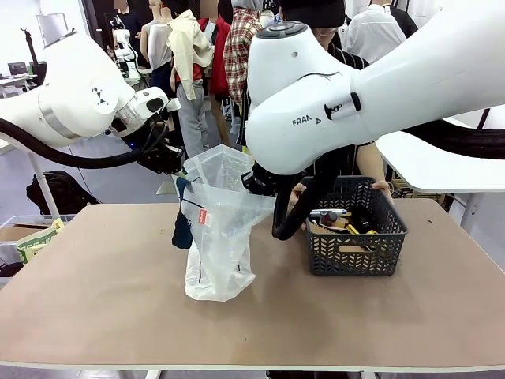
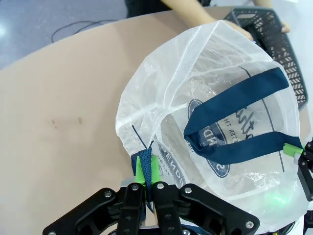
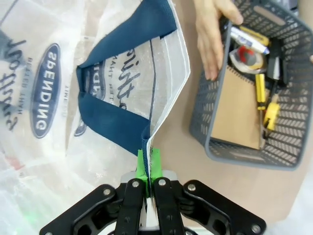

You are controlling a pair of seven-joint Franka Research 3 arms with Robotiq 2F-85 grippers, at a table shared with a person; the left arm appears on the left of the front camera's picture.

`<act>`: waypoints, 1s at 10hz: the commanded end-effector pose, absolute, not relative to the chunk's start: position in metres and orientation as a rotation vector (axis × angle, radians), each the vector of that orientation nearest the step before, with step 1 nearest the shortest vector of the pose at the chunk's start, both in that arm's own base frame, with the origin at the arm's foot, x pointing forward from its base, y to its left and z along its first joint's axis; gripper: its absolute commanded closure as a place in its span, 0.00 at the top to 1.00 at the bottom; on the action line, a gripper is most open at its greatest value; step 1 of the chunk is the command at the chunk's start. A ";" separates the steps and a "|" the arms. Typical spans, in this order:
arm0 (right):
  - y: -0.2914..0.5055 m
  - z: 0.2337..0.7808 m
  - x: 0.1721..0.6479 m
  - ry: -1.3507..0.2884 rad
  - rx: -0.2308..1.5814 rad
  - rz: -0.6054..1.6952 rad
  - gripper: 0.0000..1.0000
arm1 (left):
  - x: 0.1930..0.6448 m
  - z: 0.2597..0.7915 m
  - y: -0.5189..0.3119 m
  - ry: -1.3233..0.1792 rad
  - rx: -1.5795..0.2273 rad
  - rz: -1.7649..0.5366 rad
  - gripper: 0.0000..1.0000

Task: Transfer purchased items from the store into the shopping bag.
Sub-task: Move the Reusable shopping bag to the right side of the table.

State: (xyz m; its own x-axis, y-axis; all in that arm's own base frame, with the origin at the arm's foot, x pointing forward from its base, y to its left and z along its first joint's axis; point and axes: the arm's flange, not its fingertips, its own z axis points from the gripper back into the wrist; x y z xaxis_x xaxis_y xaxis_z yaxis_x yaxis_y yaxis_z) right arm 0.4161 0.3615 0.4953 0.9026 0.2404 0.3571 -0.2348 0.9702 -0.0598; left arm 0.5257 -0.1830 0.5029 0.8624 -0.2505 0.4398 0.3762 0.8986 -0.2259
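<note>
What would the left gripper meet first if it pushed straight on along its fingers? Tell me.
The shopping bag itself: the left gripper is shut on its rim, pointing into the open mouth, so probably the printed inner wall next; depth is unclear.

The left arm (image 1: 79, 95) comes in from the table's (image 1: 95, 300) left side with its wrist bent toward the middle. The left gripper (image 2: 147, 169) hangs above the far half of the table, jaws pressed together, its green pads (image 2: 155, 170) pinching the dark-trimmed rim of the shopping bag (image 2: 205, 88). The right arm (image 1: 379, 87) reaches across from the right side, a large joint in the foreground and the forearm dropping toward the table's middle. The right gripper (image 3: 148, 159) is likewise clamped tight on the bag's opposite rim, where a dark handle ends. The two grippers are apart, facing each other across the bag's mouth.
</note>
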 end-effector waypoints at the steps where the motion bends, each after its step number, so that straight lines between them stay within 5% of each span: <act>1: 0.367 0.498 0.391 -0.401 -0.091 0.192 0.00 | 0.522 0.491 -0.177 -0.479 -0.392 -0.389 0.00; 5: 0.369 0.487 0.399 -0.337 -0.224 0.120 0.00 | 0.522 0.484 -0.168 -0.442 -0.276 -0.401 0.00; 10: 0.370 0.478 0.414 -0.294 -0.183 0.133 0.00 | 0.522 0.481 -0.169 -0.437 -0.284 -0.413 0.00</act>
